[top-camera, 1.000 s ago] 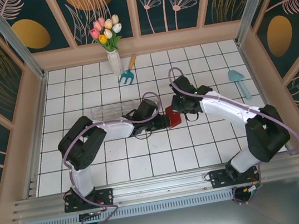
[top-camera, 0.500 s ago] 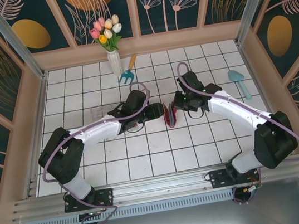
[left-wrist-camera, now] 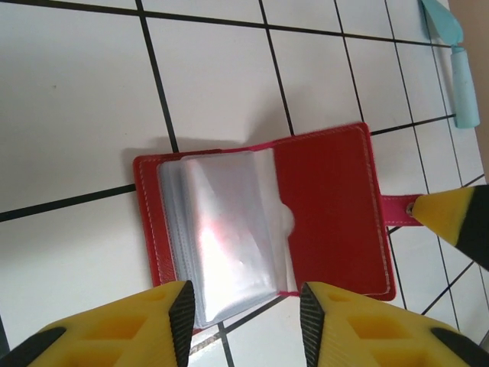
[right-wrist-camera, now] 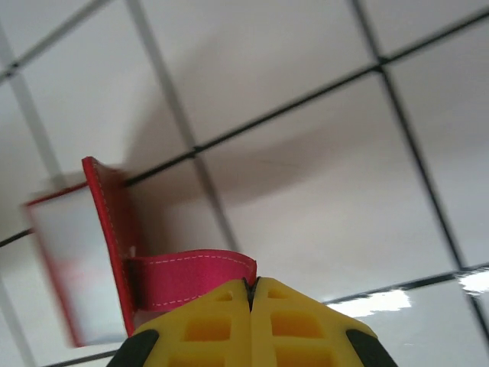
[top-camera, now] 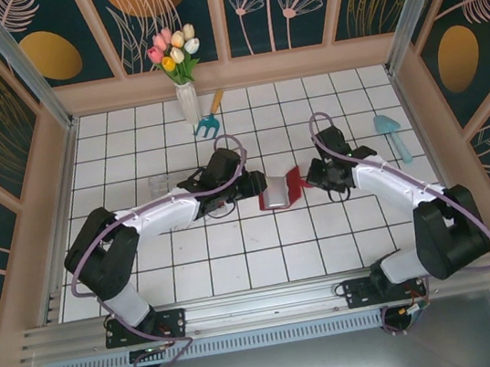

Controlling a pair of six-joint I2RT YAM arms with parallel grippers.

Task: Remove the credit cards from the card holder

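The card holder is laid open on the white tiled tabletop, with its clear sleeves exposed. The left end effector is held released, jaws apart, at its edge. Its strap is pinched by the clenched right end effector. A teal trowel is seen farther back.

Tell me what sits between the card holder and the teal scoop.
The right gripper, jaws shut on the strap of the card holder; beyond it, bare white tile up to the teal scoop. The top view shows this.
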